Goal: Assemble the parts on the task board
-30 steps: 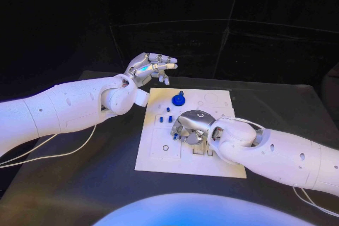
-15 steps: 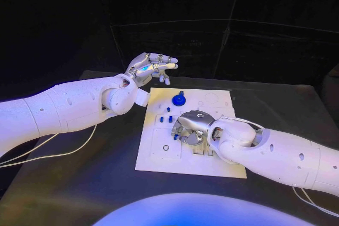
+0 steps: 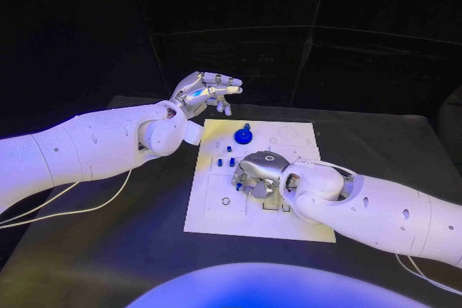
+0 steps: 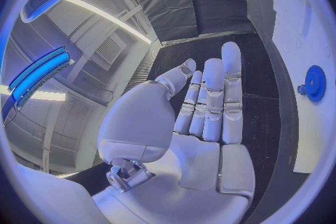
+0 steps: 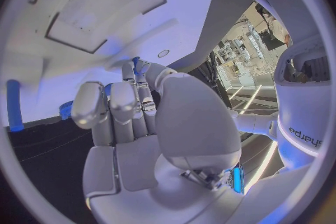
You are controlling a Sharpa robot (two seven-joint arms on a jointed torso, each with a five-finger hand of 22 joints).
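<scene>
You've got a matte black tabletop [image 3: 115, 254] w/ a thin white cable [image 3: 67, 211] looping across its left side.

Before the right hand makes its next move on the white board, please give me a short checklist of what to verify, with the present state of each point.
1. Right hand is over the task board: ok, it sits low above the board's middle.
2. Right hand holds a part: cannot tell; a small blue piece shows at its fingertips, but the grip itself is hidden.
3. Left hand is out of the way: ok, it is raised beyond the board's far edge, holding nothing.
4. Blue gear is free: ok, it stands at the board's far end, apart from both hands.
5. Small blue pegs upright: cannot tell, too small.
</scene>
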